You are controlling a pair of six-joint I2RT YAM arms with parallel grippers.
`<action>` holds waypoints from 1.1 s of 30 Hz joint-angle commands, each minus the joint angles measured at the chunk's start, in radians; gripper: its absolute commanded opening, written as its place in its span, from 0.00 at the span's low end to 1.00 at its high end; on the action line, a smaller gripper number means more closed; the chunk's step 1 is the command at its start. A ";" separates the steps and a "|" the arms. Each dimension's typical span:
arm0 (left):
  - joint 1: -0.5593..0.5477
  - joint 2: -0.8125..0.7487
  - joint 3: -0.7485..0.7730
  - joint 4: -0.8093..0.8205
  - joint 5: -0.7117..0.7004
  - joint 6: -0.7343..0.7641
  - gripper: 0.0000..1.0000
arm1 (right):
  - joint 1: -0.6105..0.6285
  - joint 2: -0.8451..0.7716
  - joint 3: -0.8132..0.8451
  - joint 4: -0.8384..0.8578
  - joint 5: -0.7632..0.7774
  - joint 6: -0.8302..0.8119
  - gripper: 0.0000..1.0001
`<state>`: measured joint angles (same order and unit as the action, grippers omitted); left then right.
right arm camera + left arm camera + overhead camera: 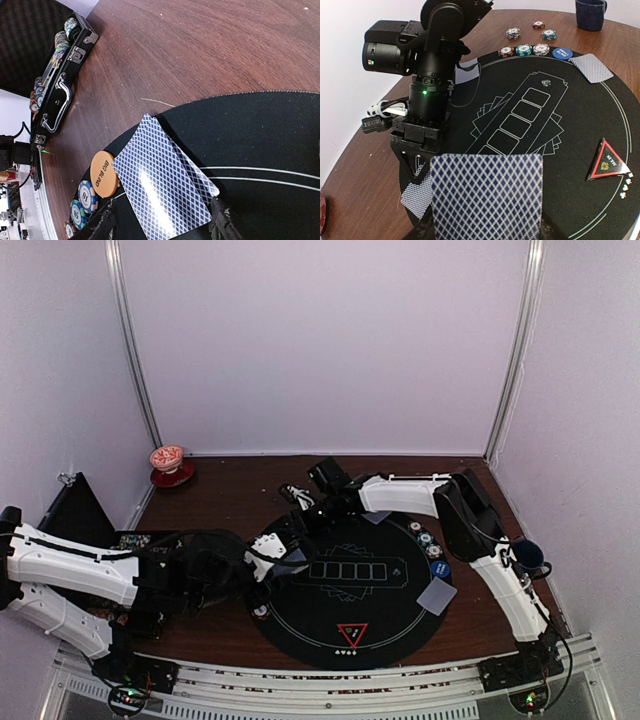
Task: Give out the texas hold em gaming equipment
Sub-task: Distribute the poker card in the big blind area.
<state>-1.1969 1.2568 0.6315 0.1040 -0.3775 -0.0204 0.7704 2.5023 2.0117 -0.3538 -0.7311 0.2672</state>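
My left gripper (275, 558) is clamped tight on the held card (487, 197). Its grey-blue diamond back fills the bottom of the left wrist view, over the left rim of the round black mat (580, 130); whether more cards lie beneath it I cannot tell. Just beside it my right gripper (164, 224) points down with its jaws wide, its fingertips (222, 225) standing either side of a pair of cards (160, 182) that lie overlapped on the mat's edge, gripped by neither. The left wrist view shows only one corner there, so the second card comes from the right wrist alone. Two more lie on the mat: a far card (468, 74) at the far rim and a right card (591, 67) at the right rim. I count six right-rim chips (524, 49) — three in a row along the rim, three on the wood beyond — next to the one blue button (562, 53). Three left-rim chips (85, 196) sit beside the one orange button (103, 174), which only the right wrist view shows clearly, at the pair's edge. That view also gives a black case (60, 95) holding cased chips (62, 42) in rows. One red triangle marker (607, 162) sits at the mat's near rim. The dark blue mug (590, 12) stands beyond the right-rim chips; the red-and-white cup (167, 460) shows only from above, at the far-left corner of the table (230, 500).
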 commanded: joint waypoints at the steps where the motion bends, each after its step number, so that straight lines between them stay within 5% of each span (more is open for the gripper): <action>1: 0.002 0.001 0.007 0.049 -0.002 0.002 0.52 | 0.021 0.041 0.016 -0.002 -0.017 0.020 0.62; 18: 0.002 -0.002 0.005 0.049 -0.003 0.001 0.52 | 0.032 0.023 0.083 -0.056 0.072 -0.044 0.68; 27: 0.002 -0.006 0.003 0.051 -0.003 0.000 0.52 | 0.005 -0.077 0.074 -0.103 0.097 -0.112 0.80; 33: 0.003 -0.003 0.004 0.051 -0.001 0.000 0.52 | -0.028 -0.162 0.053 -0.123 0.093 -0.145 1.00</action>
<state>-1.1969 1.2568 0.6312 0.1040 -0.3775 -0.0204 0.7666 2.4588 2.0750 -0.4606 -0.6590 0.1627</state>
